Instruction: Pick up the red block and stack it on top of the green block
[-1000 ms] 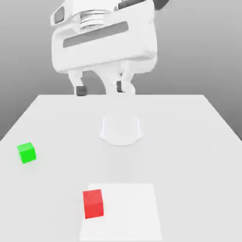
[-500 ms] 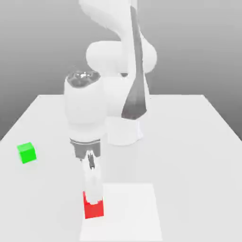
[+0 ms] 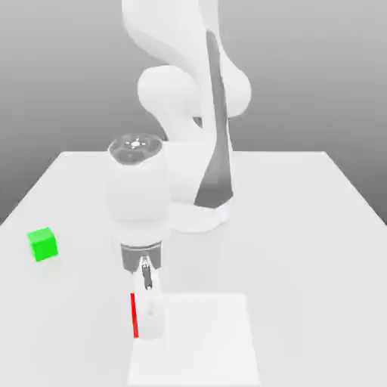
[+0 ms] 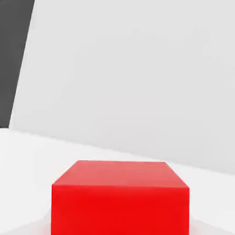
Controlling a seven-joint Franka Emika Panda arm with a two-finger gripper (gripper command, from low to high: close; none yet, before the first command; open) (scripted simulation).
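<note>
The red block (image 3: 134, 315) lies near the table's front edge, at the left edge of a paler square patch (image 3: 212, 340). Just a thin red strip of it shows in the exterior view, since my gripper (image 3: 150, 329) has come straight down in front of it and covers the rest. The hand view has the red block (image 4: 120, 202) very close, its upper face and one side face plain and unmarked. The green block (image 3: 42, 245) rests alone on the table toward the exterior view's left, well apart from the gripper and the red block.
The white table (image 3: 302, 227) stretches wide toward the exterior view's right. My arm's base (image 3: 202, 215) stands at the table's middle back, with the arm bent forward over it.
The hand has swung from high at the back, forward and down onto the red block. In the last half second it sank further and now hides most of the block.
</note>
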